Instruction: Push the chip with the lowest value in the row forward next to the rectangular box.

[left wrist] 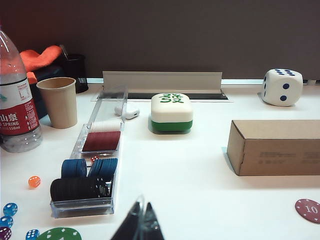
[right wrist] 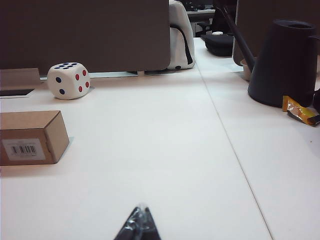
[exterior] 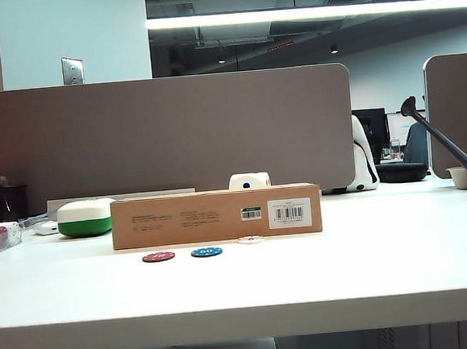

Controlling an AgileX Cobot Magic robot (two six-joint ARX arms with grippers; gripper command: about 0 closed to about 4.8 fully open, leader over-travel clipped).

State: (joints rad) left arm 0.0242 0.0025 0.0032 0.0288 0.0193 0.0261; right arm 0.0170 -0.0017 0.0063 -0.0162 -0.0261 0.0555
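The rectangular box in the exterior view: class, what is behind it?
Behind the rectangular box the top of a large white die shows; its lower part is covered. Both tools, left and right, sit shut, well back.

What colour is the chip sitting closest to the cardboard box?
White; the chip lies just in front of the cardboard box, seen best in the exterior view.

red chip (left wrist: pixel 308 210): "10" | water bottle (left wrist: pixel 15 100): "SPRING"
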